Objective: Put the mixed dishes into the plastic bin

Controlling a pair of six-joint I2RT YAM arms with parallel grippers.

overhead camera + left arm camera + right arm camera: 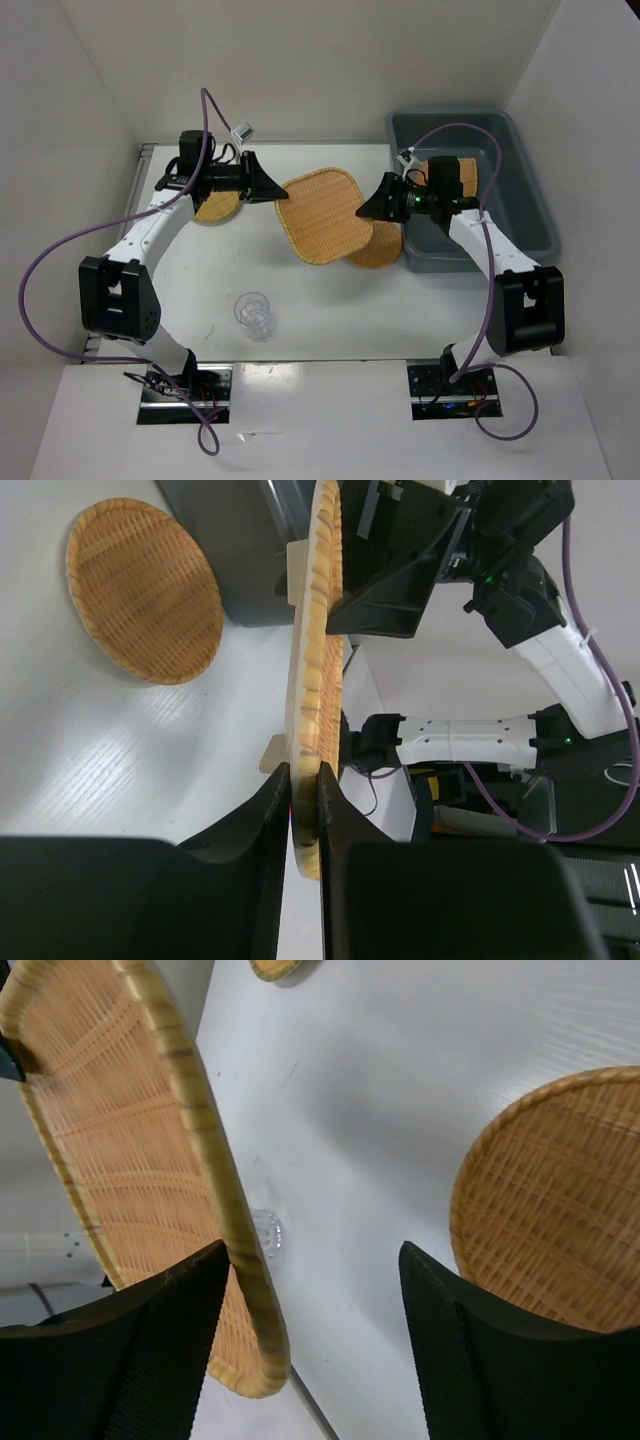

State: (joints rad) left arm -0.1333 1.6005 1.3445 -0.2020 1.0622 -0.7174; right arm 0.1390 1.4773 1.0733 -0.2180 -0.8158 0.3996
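Observation:
My left gripper [276, 190] is shut on the left edge of the rounded square plate [322, 215] and holds it above the table. In the left wrist view the plate [318, 630] stands edge-on between the closed fingers [305, 785]. My right gripper [362, 210] is open at the plate's right edge. In the right wrist view the plate's rim [235, 1230] lies between the jaws [312, 1260], beside the left finger. A round plate [380, 247] lies beside the plastic bin [515, 195]. A tan plate [466, 175] shows in the bin behind the right arm. The clear cup [253, 312] stands near the front.
Another tan plate [217, 208] lies on the table under the left arm. The round plate [560, 1200] and the cup [266, 1232] show below the right gripper. White walls enclose the table on the left, back and right.

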